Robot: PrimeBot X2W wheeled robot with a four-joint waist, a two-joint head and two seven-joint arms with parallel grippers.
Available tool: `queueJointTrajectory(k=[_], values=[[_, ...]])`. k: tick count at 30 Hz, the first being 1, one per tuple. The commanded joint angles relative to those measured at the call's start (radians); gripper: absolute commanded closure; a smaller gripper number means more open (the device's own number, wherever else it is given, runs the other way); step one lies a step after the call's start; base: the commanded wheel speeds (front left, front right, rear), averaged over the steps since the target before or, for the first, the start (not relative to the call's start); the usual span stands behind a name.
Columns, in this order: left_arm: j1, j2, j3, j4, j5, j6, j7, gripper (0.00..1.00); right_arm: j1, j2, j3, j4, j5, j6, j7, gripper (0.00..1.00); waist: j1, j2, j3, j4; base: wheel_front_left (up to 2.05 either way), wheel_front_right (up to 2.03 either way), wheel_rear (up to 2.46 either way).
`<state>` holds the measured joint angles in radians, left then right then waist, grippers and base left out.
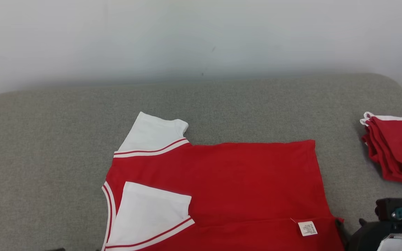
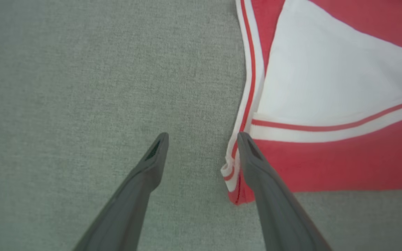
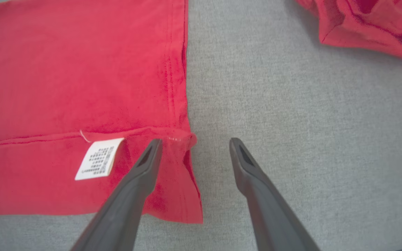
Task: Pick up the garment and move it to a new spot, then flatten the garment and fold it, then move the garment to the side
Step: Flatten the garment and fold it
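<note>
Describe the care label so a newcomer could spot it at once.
On the grey cushioned surface lies a red shirt with white sleeves, laid out. Near its right-hand hem corner, by a seam, sits a small white label. Unlike the large plain white sleeves at the left end, it carries tiny dark print.

The right hand (image 3: 195, 140) has its two dark fingers spread wide. One finger lies over the hemmed corner of the red garment (image 3: 75, 69), just beside a white label (image 3: 99, 158); the other is over the bare grey fabric surface (image 3: 291, 104). Beyond the hand and well apart from it lies a crumpled red pile (image 3: 368, 24).
</note>
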<state>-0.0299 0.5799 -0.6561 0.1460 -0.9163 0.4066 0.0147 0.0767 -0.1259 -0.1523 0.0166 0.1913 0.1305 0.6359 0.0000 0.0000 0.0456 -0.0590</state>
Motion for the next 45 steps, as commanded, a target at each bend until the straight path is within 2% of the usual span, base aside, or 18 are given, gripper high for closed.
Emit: queueJointTrajectory(k=[1,5,8,12,14,19,21,25,29,36,43,44,45], values=[[-0.029,0.017,0.016,-0.016,0.008,0.005,-0.002,0.00,-0.022,-0.015,-0.008,-0.014,-0.004,0.001,-0.006,0.00,0.0000,0.0000,0.019,-0.003,0.00,0.00,0.00],[-0.120,0.058,0.041,-0.049,0.034,-0.006,0.014,0.00,-0.100,-0.064,-0.006,-0.035,0.003,0.001,-0.018,0.00,0.0000,0.0000,0.052,-0.004,0.00,0.00,0.00],[-0.243,0.064,0.036,-0.044,0.069,-0.031,0.033,0.00,-0.175,-0.097,0.022,-0.041,-0.002,0.001,-0.013,0.00,0.0000,0.0000,0.085,-0.009,0.00,0.00,0.00],[-0.414,0.009,0.017,0.030,0.076,-0.079,0.101,0.00,-0.291,-0.115,0.087,-0.016,0.002,0.001,-0.012,0.00,0.0000,0.0000,0.152,-0.026,0.00,0.00,0.00],[-0.562,-0.038,-0.019,0.125,0.094,-0.123,0.175,0.00,-0.376,-0.111,0.145,0.008,0.012,0.001,-0.021,0.00,0.0000,0.0000,0.215,-0.037,0.00,0.00,0.00],[-0.795,-0.088,-0.077,0.308,0.159,-0.191,0.262,0.00,-0.507,-0.108,0.260,0.048,0.017,0.001,-0.054,0.00,0.0000,0.0000,0.297,-0.081,0.00,0.00,0.00],[-0.832,-0.094,-0.081,0.338,0.166,-0.202,0.271,0.00,-0.527,-0.109,0.278,0.057,0.019,0.001,-0.062,0.00,0.0000,0.0000,0.308,-0.091,0.00,0.00,0.00],[-0.941,-0.112,-0.110,0.449,0.190,-0.259,0.309,0.00,-0.590,-0.106,0.337,0.085,0.027,0.001,-0.088,0.00,0.0000,0.0000,0.345,-0.130,0.00,0.00,0.00],[-1.025,-0.106,-0.133,0.551,0.220,-0.303,0.319,0.00,-0.607,-0.113,0.361,0.087,0.038,0.001,-0.118,0.00,0.0000,0.0000,0.382,-0.153,0.00,0.00,0.00],[-1.080,-0.093,-0.138,0.628,0.237,-0.296,0.322,0.00,-0.584,-0.120,0.350,0.085,0.042,0.001,-0.136,0.00,0.0000,0.0000,0.403,-0.165,0.00,0.00,0.00],[-1.103,-0.097,-0.140,0.673,0.225,-0.316,0.334,0.00,-0.573,-0.115,0.343,0.078,0.046,0.001,-0.139,0.00,0.0000,0.0000,0.410,-0.170,0.00,0.00,0.00],[-1.107,-0.098,-0.142,0.678,0.223,-0.318,0.340,0.07,-0.575,-0.114,0.344,0.076,0.047,0.001,-0.139,0.00,0.0000,0.0000,0.412,-0.171,0.00,0.00,0.00],[-1.109,-0.097,-0.143,0.682,0.222,-0.318,0.345,0.31,-0.577,-0.113,0.347,0.075,0.049,0.001,-0.139,0.00,0.0000,0.0000,0.414,-0.173,0.00,0.00,0.00]])
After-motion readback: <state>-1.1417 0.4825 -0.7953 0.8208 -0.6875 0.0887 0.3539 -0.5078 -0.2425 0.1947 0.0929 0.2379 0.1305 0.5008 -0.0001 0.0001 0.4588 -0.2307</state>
